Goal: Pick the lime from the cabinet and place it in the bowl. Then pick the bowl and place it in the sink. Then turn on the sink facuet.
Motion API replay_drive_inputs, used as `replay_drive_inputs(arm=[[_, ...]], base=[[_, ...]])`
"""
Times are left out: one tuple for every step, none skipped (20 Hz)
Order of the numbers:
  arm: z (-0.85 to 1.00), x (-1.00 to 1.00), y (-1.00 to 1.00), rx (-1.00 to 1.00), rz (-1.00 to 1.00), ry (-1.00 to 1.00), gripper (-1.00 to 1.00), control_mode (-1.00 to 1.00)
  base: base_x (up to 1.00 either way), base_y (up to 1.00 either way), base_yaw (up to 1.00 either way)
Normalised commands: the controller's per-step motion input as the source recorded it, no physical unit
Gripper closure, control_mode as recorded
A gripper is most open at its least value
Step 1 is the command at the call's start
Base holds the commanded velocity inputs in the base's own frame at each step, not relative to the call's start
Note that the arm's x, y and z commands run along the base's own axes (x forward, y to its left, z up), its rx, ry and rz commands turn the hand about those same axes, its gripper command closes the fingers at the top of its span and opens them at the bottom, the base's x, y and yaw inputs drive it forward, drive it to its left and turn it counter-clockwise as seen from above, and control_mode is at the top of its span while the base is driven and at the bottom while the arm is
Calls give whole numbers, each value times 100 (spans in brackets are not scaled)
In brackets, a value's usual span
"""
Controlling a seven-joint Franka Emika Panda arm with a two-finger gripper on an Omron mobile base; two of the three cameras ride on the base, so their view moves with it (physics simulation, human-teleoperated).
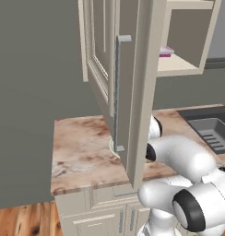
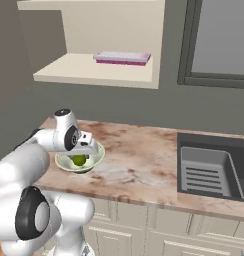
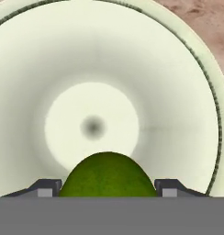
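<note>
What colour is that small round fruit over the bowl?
The small round lime is bright green, clearest in the hand view.

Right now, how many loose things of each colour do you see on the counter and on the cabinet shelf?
Green: 1, the lime
Pale greenish-white: 1, the bowl on the counter
Pink and white: 1, a flat box on the shelf
Total: 3

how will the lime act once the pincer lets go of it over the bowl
The lime is round and smooth, so it will probably roll rather than stay put. It sits between the pincer tips right above the bowl, whose curved walls should steer it toward the flat centre. It looks small and firm, so likely light and not fragile.
</note>
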Motion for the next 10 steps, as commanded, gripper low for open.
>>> replay_drive_inputs(arm=[[-35, 32, 0, 0, 4, 0, 100, -100], [-34, 35, 0, 0, 4, 0, 100, -100], [-33, 36, 0, 0, 3, 0, 100, -100], [-31, 40, 0, 0, 3, 0, -100, -100], [-34, 44, 0, 0, 3, 0, -100, -100], [-33, 43, 0, 0, 2, 0, -100, -100], [-34, 43, 0, 0, 2, 0, -100, -100], [-33, 44, 0, 0, 2, 0, -100, -100], [-20, 30, 0, 0, 1, 0, -100, -100], [-12, 18, 0, 0, 0, 0, -100, -100]], base=[[0, 0, 0], [0, 0, 0], [0, 0, 0], [0, 0, 0], [0, 0, 0], [0, 0, 0], [0, 0, 0], [0, 0, 0], [0, 0, 0], [0, 0, 0]])
